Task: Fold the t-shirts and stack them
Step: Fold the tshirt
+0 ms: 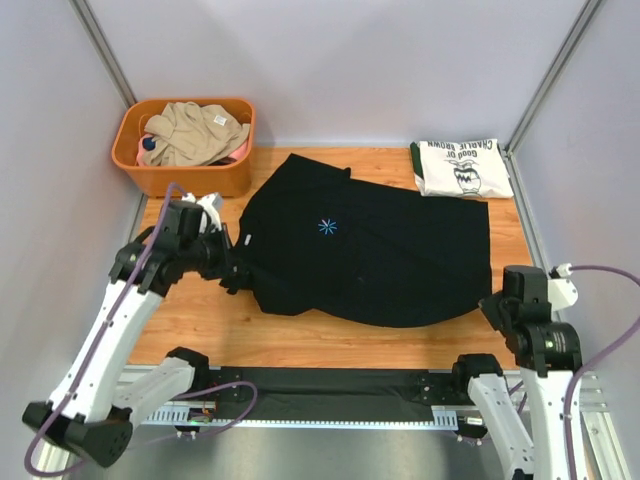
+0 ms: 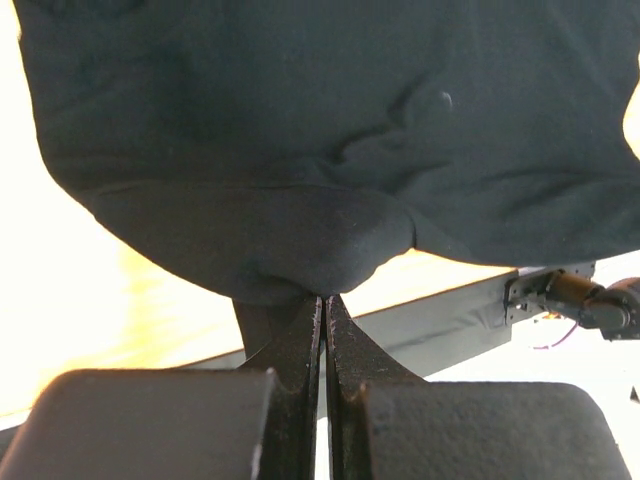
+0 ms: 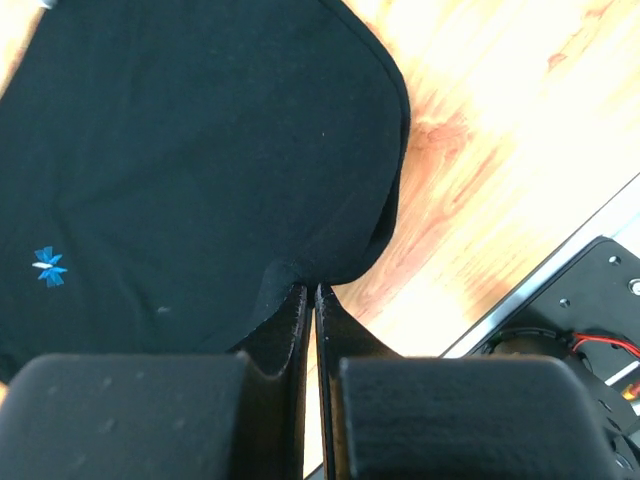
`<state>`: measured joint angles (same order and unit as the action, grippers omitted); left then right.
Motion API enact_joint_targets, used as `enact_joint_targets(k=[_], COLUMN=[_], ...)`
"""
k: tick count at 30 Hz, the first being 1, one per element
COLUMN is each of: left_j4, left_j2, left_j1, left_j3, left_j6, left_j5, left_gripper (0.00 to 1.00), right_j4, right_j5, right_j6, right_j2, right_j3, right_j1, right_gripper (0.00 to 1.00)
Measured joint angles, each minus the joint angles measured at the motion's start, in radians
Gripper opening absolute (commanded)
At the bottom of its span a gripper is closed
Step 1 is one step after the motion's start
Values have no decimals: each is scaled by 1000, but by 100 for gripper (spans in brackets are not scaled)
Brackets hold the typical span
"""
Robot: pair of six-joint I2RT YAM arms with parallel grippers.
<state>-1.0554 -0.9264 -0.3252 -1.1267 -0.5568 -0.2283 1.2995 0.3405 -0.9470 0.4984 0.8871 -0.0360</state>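
Observation:
A large black t-shirt (image 1: 370, 250) with a tiny light-blue starburst mark (image 1: 327, 226) lies spread across the wooden table. My left gripper (image 1: 232, 272) is shut on its left edge; in the left wrist view the jaws (image 2: 325, 297) pinch a fold of the black cloth (image 2: 330, 130). My right gripper (image 1: 488, 305) is shut on its right front corner; in the right wrist view the jaws (image 3: 311, 290) pinch the hem of the cloth (image 3: 200, 160). A folded white t-shirt (image 1: 462, 167) with green trim and "Charlie Brown" print lies at the back right.
An orange basket (image 1: 185, 175) with beige and pink clothes stands at the back left. The table's black front rail (image 1: 330, 385) runs below the shirt. Grey walls close in both sides and the back.

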Motion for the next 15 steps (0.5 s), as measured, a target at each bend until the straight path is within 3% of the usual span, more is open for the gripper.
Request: enact_joint_targets(k=[5, 15], left_j4=[14, 18], left_j2=[-253, -752], left_j1=[0, 17], left_j3=[-163, -543], left_j6=[42, 137], left_j5=[13, 47], left_gripper=[0, 0], right_j4=[-107, -427], right_j5=[6, -119], right_j6=[13, 107], right_j2=[178, 606], right_j3=[-1, 3], right_j1=[13, 227], right_gripper=[0, 0])
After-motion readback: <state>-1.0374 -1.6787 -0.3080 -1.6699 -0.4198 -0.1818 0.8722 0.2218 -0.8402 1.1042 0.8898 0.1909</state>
